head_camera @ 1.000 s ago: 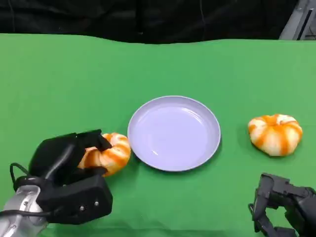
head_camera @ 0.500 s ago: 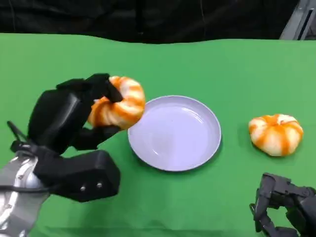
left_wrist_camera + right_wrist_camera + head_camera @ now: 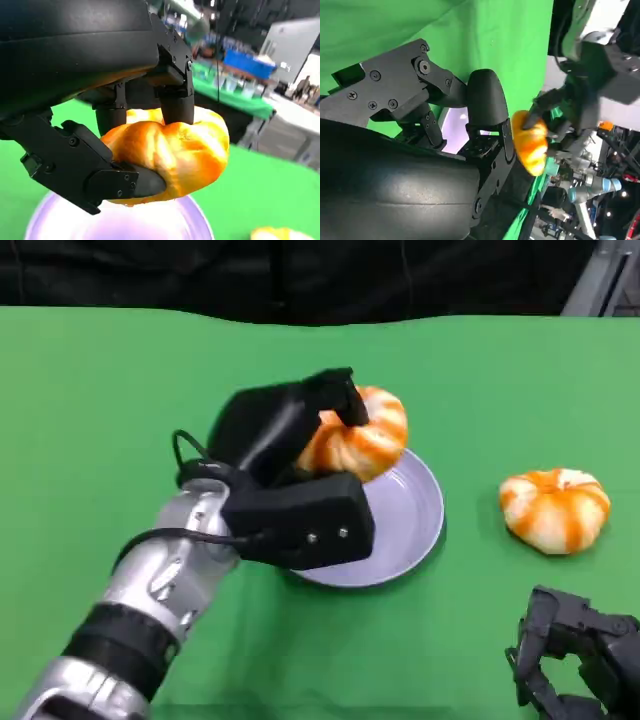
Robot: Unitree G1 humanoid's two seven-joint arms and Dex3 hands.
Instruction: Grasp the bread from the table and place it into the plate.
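Holding the bread (image 3: 362,443) above the plate (image 3: 415,530) at frame centre, the left hand (image 3: 285,440) should lower first, then part its fingers (image 3: 176,106) gently. At lower right, the right hand (image 3: 575,655) idles, fingers curled on nothing.

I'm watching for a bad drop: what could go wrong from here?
The bread in the left hand hangs high over about the middle of the plate; released here, it might roll off onto the green cloth. The forearm crosses the near rim and could nudge the plate on withdrawal.
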